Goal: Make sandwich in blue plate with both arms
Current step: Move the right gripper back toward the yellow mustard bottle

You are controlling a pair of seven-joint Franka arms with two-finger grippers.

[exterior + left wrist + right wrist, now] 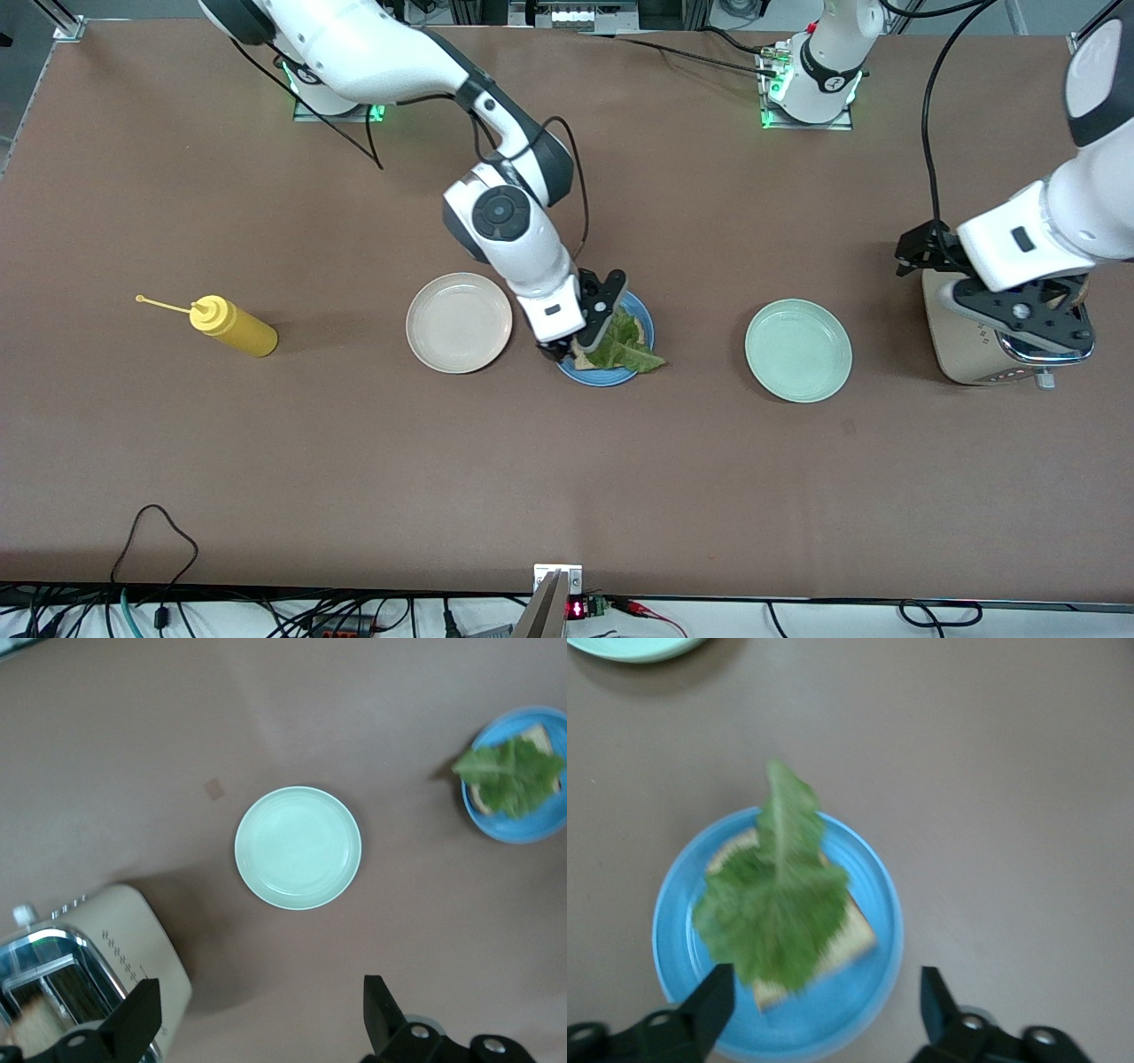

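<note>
The blue plate (pixel 640 330) lies mid-table between two other plates. On it rests one light-brown bread slice (pixel 855 943) with a crinkled green lettuce leaf (pixel 775 912) on top, its tip hanging over the rim. My right gripper (pixel 585 332) hangs open just above the plate's edge, fingers (pixel 709 1001) apart and holding nothing. My left gripper (pixel 1028 323) is open over the toaster (pixel 97 966) at the left arm's end of the table. A browned bread slice (pixel 31 1020) stands in a toaster slot.
A cream-white plate (pixel 459 322) sits beside the blue plate toward the right arm's end. A mint-green plate (pixel 798 350) lies between the blue plate and the toaster. A yellow squeeze bottle (pixel 235 326) stands upright toward the right arm's end.
</note>
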